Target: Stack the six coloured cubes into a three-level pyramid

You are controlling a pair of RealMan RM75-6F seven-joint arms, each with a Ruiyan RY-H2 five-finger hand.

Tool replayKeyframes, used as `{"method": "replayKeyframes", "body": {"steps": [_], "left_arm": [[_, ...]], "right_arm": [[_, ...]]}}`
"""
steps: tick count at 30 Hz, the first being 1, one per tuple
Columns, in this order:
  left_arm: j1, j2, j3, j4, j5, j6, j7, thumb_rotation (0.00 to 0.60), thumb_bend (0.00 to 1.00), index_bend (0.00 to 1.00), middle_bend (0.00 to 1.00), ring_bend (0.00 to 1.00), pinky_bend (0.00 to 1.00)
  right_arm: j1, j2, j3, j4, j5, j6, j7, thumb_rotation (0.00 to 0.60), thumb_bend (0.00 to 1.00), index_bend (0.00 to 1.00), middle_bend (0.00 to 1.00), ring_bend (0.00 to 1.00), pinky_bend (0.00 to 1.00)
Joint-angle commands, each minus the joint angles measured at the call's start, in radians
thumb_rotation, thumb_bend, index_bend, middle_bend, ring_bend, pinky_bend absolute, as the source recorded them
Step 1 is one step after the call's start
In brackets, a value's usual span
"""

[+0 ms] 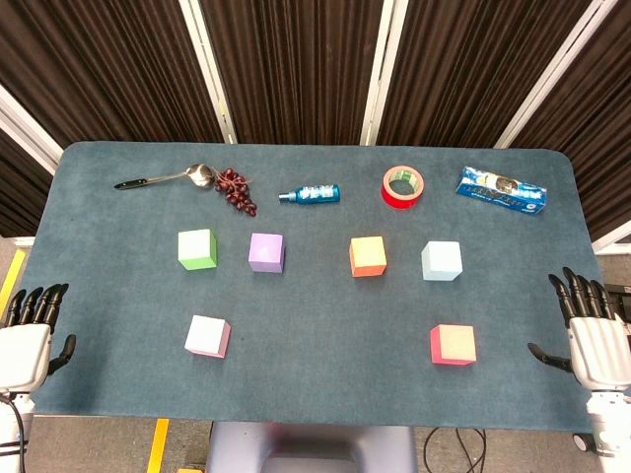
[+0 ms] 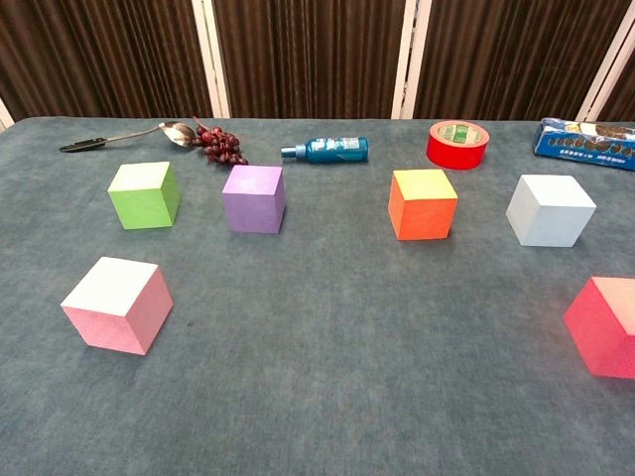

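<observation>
Six cubes lie apart on the blue-grey table [image 1: 315,325]. A back row holds the green cube [image 1: 197,249] [image 2: 145,194], purple cube [image 1: 266,252] [image 2: 254,198], orange cube [image 1: 368,256] [image 2: 423,204] and light blue cube [image 1: 441,261] [image 2: 550,210]. Nearer the front sit the pink cube [image 1: 208,336] [image 2: 117,303] on the left and the red cube [image 1: 453,344] [image 2: 606,325] on the right. My left hand [image 1: 30,330] rests off the table's left edge, fingers straight and apart, holding nothing. My right hand [image 1: 592,330] is at the right edge, likewise open. The chest view shows neither hand.
Along the back edge lie a spoon [image 1: 163,179] [image 2: 124,137], a bunch of dark grapes [image 1: 237,189] [image 2: 220,145], a small blue spray bottle [image 1: 310,194] [image 2: 327,150], a red tape roll [image 1: 403,186] [image 2: 458,144] and a blue snack packet [image 1: 501,190] [image 2: 587,142].
</observation>
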Motion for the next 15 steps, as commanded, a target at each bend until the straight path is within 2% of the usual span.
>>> {"method": "replayKeyframes", "body": {"steps": [1,9,13,15], "left_arm": [[0.004,0.0,0.002,-0.003,0.006,0.008,0.0,0.6,0.41,0.06,0.1,0.08,0.0],[0.001,0.006,0.006,-0.006,0.027,0.015,-0.005,0.6,0.41,0.06,0.1,0.08,0.0],[-0.032,0.002,-0.016,0.011,0.044,0.002,-0.02,0.6,0.41,0.07,0.1,0.08,0.0],[-0.065,0.007,-0.03,0.019,0.045,-0.037,-0.054,0.6,0.41,0.07,0.1,0.09,0.01]], "right_arm": [[-0.003,-0.001,-0.003,0.001,-0.004,0.004,0.004,0.6,0.05,0.02,0.09,0.0,0.11],[-0.023,0.0,-0.014,0.014,-0.024,0.033,0.036,0.6,0.06,0.02,0.09,0.0,0.11],[-0.032,0.012,-0.015,0.018,-0.036,0.049,0.057,0.6,0.05,0.02,0.09,0.0,0.11],[-0.034,0.024,-0.013,0.016,-0.043,0.057,0.063,0.6,0.06,0.02,0.1,0.0,0.11]]}}
